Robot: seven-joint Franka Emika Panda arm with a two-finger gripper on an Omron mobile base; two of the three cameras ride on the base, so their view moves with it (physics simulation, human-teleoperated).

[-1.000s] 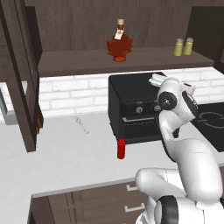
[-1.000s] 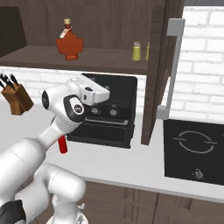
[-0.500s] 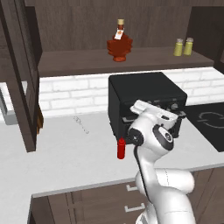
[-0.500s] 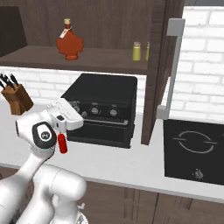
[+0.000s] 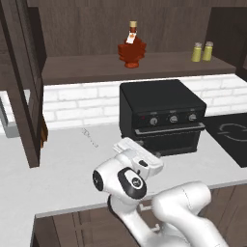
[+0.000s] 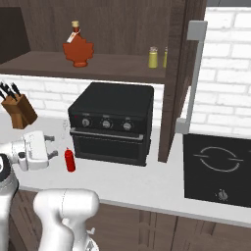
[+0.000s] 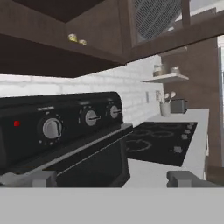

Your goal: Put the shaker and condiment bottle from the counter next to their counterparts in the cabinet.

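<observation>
The red condiment bottle [image 6: 70,160] stands upright on the pale counter [image 6: 147,186], just in front of the black toaster oven's left corner. My gripper [image 6: 53,147] hangs low, just left of the bottle. It is open and empty, its fingers pointing above the bottle. In the hand view the gripper [image 7: 113,179] faces the oven's knobs, fingertips [image 7: 43,178] wide apart. Up in the dark cabinet [image 5: 96,67], two yellow-green shakers [image 5: 197,52] stand side by side at the shelf's right end. The amber leaf-shaped bottle [image 5: 131,48] stands near the shelf's middle. In the left base view my hand hides the red bottle.
The black toaster oven [image 5: 161,116] sits on the counter under the shelf. A black cooktop [image 6: 218,164] lies to its right. A knife block [image 6: 17,110] stands at the far left. Open cabinet doors [image 5: 21,82] hang down on both sides.
The arm has swung down from in front of the oven to the height of the oven's front, left of the red bottle. The gripper has stayed open.
</observation>
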